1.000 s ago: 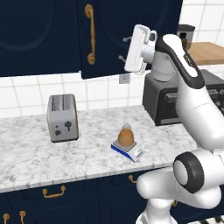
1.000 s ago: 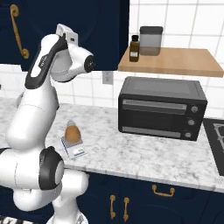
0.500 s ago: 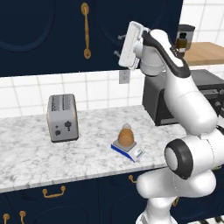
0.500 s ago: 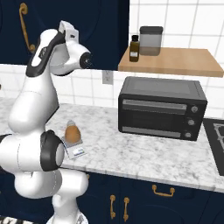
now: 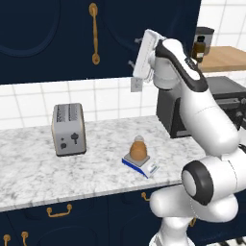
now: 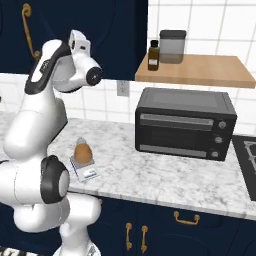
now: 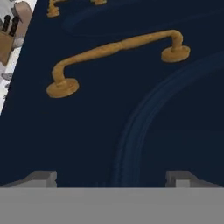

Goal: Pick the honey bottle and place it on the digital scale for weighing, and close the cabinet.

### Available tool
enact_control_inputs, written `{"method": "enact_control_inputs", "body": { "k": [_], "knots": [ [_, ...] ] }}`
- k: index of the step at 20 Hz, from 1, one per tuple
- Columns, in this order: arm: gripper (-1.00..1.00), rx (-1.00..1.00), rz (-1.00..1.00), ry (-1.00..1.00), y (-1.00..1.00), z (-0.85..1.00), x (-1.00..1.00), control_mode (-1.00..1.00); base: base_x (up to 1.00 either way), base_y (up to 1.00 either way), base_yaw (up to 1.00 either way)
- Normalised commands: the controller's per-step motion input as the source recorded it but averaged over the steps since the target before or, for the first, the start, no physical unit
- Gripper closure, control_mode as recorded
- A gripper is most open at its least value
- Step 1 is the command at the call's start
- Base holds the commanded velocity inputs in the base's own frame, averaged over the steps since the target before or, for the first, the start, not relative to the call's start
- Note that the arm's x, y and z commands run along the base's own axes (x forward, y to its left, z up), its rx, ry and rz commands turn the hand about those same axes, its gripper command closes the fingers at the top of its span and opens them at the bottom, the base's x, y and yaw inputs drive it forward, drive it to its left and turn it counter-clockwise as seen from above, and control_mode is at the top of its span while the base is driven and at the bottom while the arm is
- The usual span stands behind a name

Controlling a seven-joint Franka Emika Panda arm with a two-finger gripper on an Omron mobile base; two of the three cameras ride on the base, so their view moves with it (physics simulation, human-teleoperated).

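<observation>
The amber honey bottle (image 5: 138, 149) (image 6: 83, 150) stands upright on the small blue digital scale (image 5: 146, 167) (image 6: 89, 173), near the counter's front edge. My gripper (image 5: 133, 55) is raised high, well above and behind the bottle, and its fingertips point at the navy upper cabinet door (image 5: 120, 33) (image 6: 107, 35). In the hand view the gripper (image 7: 111, 178) is open with nothing between its fingers, and the door panel (image 7: 131, 122) sits close in front. The long brass handle (image 7: 118, 48) (image 5: 93, 33) runs beside the gripper. The door looks flush with its neighbours.
A grey toaster (image 5: 68, 129) stands left of the scale. A black toaster oven (image 6: 185, 122) sits on the right under a wooden shelf (image 6: 200, 75), which carries a dark bottle (image 6: 154, 55) and a canister (image 6: 172, 46). A stove edge (image 6: 248, 150) is at the far right.
The hand moved left against the cabinet door, and the door with its brass handle swung towards shut. Over the last half second little has moved. The bottle stayed on the scale.
</observation>
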Motion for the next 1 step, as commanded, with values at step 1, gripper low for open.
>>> {"method": "enact_control_inputs", "body": {
  "k": [1],
  "knots": [
    [-1.0,0.0,-0.04,0.0,-0.2,-0.46,0.3,-1.0,0.0,0.0,0.0]
  ]
}}
